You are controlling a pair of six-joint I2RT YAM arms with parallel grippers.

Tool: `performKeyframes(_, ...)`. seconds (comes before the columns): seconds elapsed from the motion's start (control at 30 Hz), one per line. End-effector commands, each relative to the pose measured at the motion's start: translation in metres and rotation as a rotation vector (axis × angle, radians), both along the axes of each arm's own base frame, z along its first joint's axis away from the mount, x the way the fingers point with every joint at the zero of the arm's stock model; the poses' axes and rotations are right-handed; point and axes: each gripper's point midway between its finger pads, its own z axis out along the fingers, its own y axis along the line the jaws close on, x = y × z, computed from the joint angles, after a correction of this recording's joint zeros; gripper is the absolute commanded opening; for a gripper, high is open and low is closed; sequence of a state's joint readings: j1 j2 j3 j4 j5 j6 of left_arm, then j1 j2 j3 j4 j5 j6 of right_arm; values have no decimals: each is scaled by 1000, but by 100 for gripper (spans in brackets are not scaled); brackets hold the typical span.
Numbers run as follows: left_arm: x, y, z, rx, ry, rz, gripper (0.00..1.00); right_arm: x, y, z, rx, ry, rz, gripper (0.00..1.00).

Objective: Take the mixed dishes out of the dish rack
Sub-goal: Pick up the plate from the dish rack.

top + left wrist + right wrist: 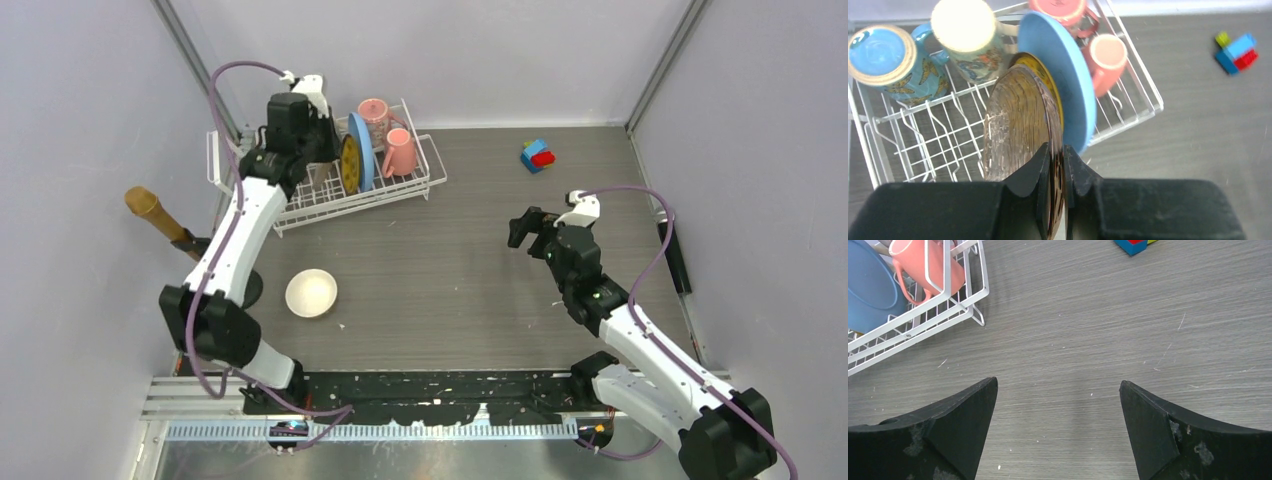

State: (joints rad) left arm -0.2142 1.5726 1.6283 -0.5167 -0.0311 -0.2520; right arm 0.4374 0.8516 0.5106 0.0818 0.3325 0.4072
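Note:
The white wire dish rack (pixel 420 185) stands at the back left. It holds the large light-blue plate (pixel 362 150), the small yellow patterned plate (pixel 349 165) and two pink mugs (pixel 374 115) (pixel 400 152). The left wrist view adds a cream mug (pixel 968 35) and a teal mug (pixel 888 57), both upside down in the rack (pixel 923 145). My left gripper (pixel 1057 155) is shut on the rim of a clear brownish glass plate, which stands on edge beside the yellow patterned plate. The small cream bowl (pixel 311 293) sits on the table. My right gripper (pixel 520 228) is open and empty over bare table (pixel 1058 390).
Colourful toy blocks (pixel 538 155) lie at the back right of the table. A wooden-handled object (pixel 150 210) leans in at the left wall, and a dark object (pixel 675 255) lies along the right edge. The rack's corner (pixel 948 315) shows in the right wrist view.

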Motion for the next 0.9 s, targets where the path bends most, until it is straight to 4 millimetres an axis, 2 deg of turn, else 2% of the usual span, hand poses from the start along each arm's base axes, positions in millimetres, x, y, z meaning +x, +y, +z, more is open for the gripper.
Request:
performKeyframes(0.0, -43, -31, 46, 161, -246, -283, 0, 2, -5, 7, 20, 50, -60, 100)
performKeyframes(0.03, -54, -40, 49, 180, -299, -345, 0, 4, -7, 14, 19, 53, -81, 100)
performKeyframes(0.07, -71, -51, 49, 195, -344, -422, 0, 1, -9, 4, -4, 107, -89, 100)
performKeyframes(0.1, -88, -63, 49, 207, -394, -500, 0, 2, -9, 11, 0, 105, -92, 100)
performKeyframes(0.13, -105, -76, 45, 217, -435, -581, 0, 0, -9, 7, -4, 133, -95, 100)
performKeyframes(0.23, -162, -105, 31, 241, -596, -816, 0, 1, -5, 15, 22, 148, -91, 100)
performKeyframes(0.27, -178, -112, 29, 250, -656, -875, 0, -2, -6, 12, 19, 172, -95, 100)
performKeyframes(0.37, -221, -129, 22, 258, -797, -1036, 0, -5, -5, 22, 64, 192, -115, 100)
performKeyframes(0.43, -242, -138, 15, 248, -829, -1140, 3, -8, -3, 23, 91, 222, -115, 100)
performKeyframes(0.53, -257, -150, 6, 241, -817, -1230, 3, -11, 13, 29, 146, 253, -52, 100)
performKeyframes(0.57, -258, -153, -3, 257, -791, -1259, 2, -10, 18, 33, 165, 265, -35, 100)
performKeyframes(0.73, -270, -167, -33, 327, -755, -1415, 0, -18, 69, 40, 245, 362, 212, 100)
performKeyframes(0.8, -276, -170, -51, 352, -710, -1502, 0, -16, 78, 44, 250, 386, 251, 97)
performKeyframes(0.87, -280, -176, -59, 370, -669, -1565, 0, -15, 85, 40, 260, 422, 275, 96)
